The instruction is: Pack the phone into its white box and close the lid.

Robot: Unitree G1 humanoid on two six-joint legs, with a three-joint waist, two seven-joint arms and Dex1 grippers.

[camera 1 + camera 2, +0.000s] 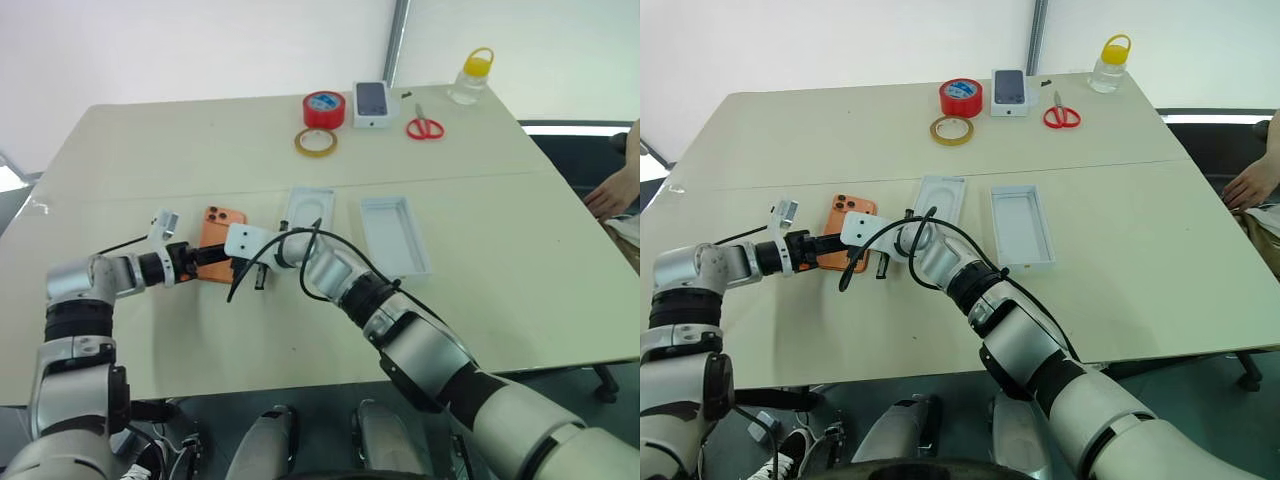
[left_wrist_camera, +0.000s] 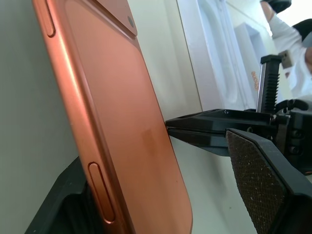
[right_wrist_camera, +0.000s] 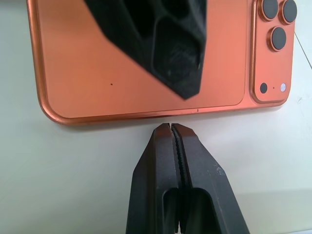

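Orange phone (image 3: 141, 63) tilted on counter (image 1: 480, 290), between wide-spread left end effector (image 1: 207, 258) fingers; pinched-shut right end effector (image 3: 174, 127) just beside its long edge.

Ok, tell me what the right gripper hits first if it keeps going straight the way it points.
Most likely the orange phone: the right gripper, fingers shut, points at the phone's long edge, its tips just short of it on the table. Whether they already touch is unclear.
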